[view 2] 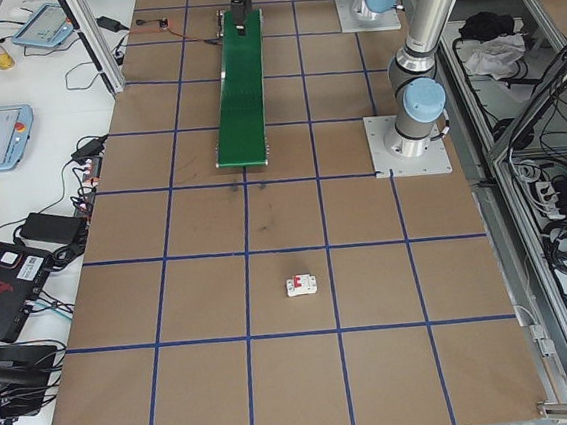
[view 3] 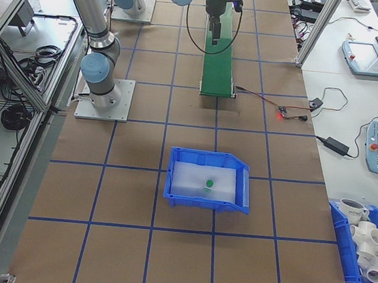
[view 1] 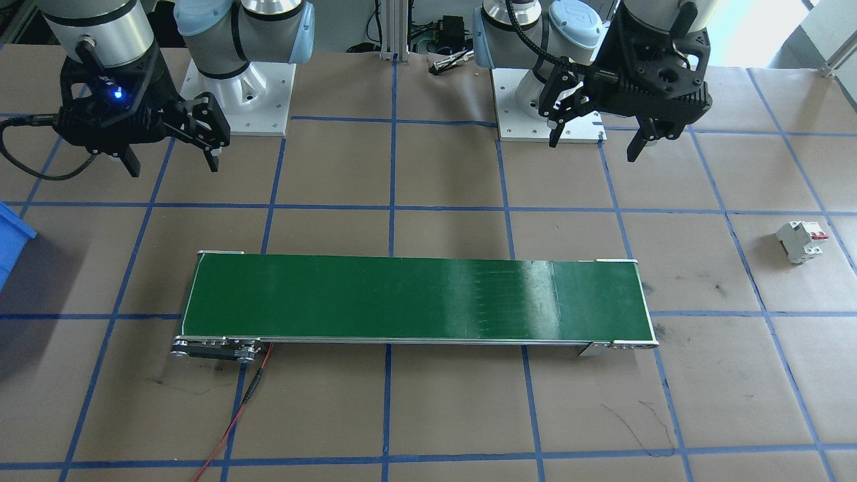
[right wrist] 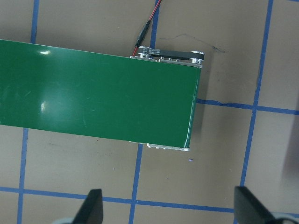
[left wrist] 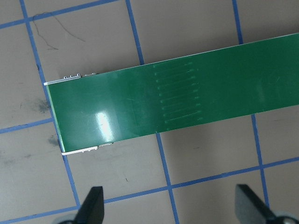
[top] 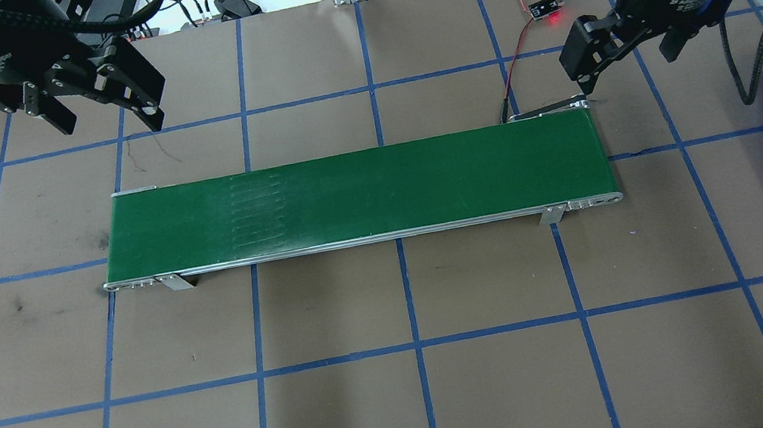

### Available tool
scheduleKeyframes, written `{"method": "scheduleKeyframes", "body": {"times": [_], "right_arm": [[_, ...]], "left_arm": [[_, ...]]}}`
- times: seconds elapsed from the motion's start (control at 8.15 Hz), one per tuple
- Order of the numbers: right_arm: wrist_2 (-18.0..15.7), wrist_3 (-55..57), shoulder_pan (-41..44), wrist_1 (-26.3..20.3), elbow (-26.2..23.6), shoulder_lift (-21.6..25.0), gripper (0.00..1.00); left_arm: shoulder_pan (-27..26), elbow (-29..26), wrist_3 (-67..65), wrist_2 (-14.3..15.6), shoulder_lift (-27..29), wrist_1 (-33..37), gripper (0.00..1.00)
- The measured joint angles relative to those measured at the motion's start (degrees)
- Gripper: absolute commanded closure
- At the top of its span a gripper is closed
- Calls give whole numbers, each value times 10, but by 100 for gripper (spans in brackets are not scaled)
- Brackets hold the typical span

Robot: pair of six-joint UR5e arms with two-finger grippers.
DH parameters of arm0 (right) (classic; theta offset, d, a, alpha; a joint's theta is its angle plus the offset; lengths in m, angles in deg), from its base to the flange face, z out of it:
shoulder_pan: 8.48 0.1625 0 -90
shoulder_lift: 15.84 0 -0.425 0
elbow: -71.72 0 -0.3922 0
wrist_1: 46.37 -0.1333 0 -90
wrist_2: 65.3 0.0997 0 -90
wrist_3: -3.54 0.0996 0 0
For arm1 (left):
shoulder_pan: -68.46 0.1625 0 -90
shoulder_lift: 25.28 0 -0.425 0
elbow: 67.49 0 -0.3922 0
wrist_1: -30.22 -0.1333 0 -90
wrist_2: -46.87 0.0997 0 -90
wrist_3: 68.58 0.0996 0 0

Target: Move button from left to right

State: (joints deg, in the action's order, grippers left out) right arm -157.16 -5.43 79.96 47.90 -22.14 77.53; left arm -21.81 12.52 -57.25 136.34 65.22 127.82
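Button already in bin; task looks done.
Button [view 3: 208,182] sits in blue bin [view 3: 238,186] at belt's [top: 355,195] 3 o'clock end; left gripper [top: 104,108] and right gripper [top: 624,53] spread, empty.

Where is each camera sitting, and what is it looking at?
Front-facing: across the table, faces both arms, long green conveyor belt.
Overhead: behind the robot, same belt, both grippers.
Left side: table end, white circuit breaker with red levers nearest.
Right side: other end, blue plastic bin nearest.
Left wrist: straight down, belt end, own jaws.
Right wrist: likewise.
Every view shares the belt.
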Motion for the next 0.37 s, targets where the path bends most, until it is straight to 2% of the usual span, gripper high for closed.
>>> {"method": "scheduleKeyframes", "body": {"times": [0.37], "right_arm": [[-3, 2, 1, -1, 0, -1, 0]], "left_arm": [[0, 0, 0, 0, 0, 0, 0]]}}
